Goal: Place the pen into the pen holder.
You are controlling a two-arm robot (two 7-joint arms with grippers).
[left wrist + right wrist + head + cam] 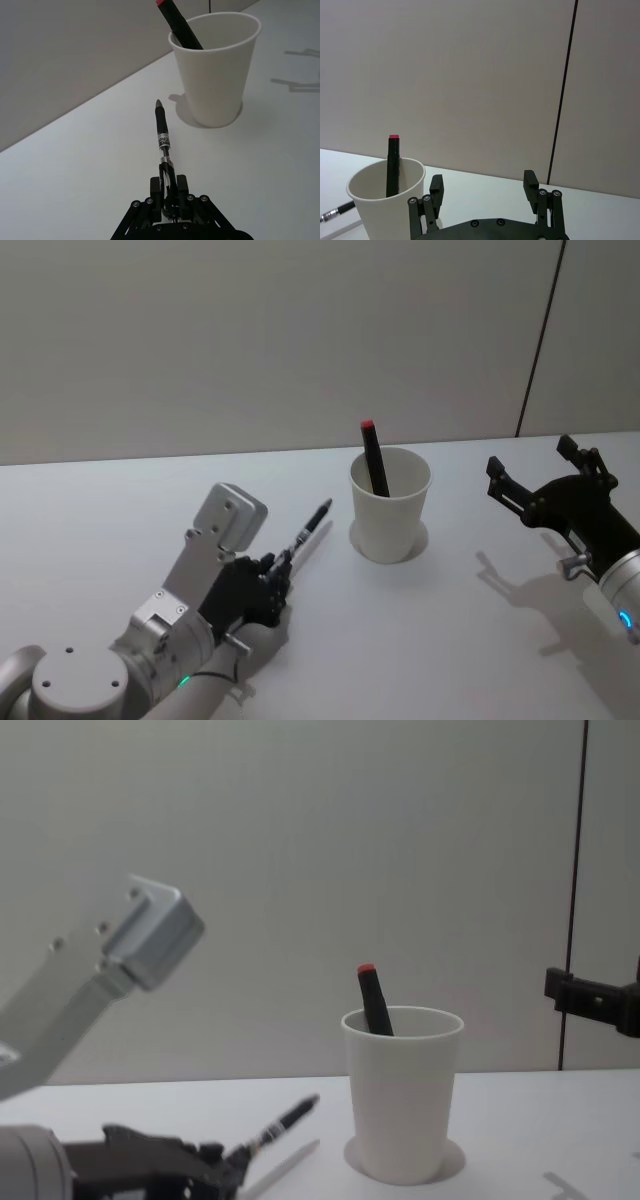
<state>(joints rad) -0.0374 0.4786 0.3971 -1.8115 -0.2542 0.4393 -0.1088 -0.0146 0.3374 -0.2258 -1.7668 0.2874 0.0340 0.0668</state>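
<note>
Presently the left gripper (169,192) clamps the pen (162,136), likely light, stiff, slick, by its rear end; right gripper (531,460), spread, idles near pen holder (390,518).

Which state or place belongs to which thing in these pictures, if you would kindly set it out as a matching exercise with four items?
Things:
1. slim black pen with a clear barrel
2. black marker with a red end
3. plain white paper cup
4. right hand

States:
A. open, holding nothing, right of the cup
B. leaning inside the cup
C. gripped by the left hand, tip pointing toward the cup
D. standing upright on the white table

Pairs: 1-C, 2-B, 3-D, 4-A.
</note>
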